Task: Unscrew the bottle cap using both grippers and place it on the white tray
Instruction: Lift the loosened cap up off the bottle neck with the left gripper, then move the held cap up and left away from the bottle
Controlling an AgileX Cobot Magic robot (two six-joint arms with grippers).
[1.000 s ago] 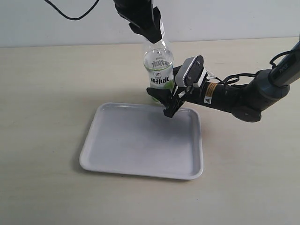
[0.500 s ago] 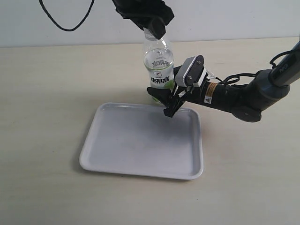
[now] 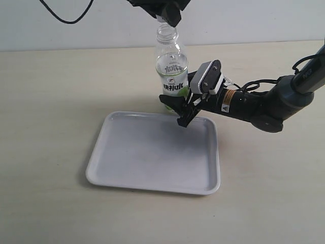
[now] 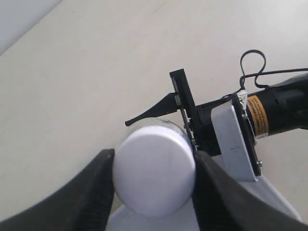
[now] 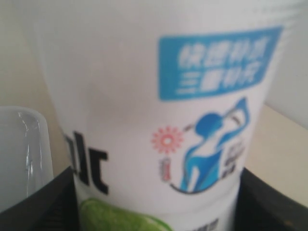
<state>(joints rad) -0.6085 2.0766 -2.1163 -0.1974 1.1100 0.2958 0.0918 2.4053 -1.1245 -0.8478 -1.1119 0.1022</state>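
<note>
The clear bottle (image 3: 171, 68) with its white-and-green label stands upright just behind the white tray (image 3: 152, 157), and its neck is open. My right gripper (image 3: 177, 104) is shut on the bottle's lower body; in the right wrist view the label (image 5: 159, 120) fills the frame between the black jaws. My left gripper (image 3: 167, 12) hovers just above the bottle mouth at the top of the exterior view. The left wrist view shows it shut on the white bottle cap (image 4: 155, 173), lifted clear of the bottle.
The tray's far right corner lies under the right gripper's fingers (image 3: 187, 118). The right arm (image 3: 264, 104) stretches in from the right over the beige table (image 3: 51, 101). A black cable (image 3: 66, 15) hangs at the back left.
My left gripper has risen off the bottle with the cap, leaving the neck bare. The right gripper and bottle have not moved.
</note>
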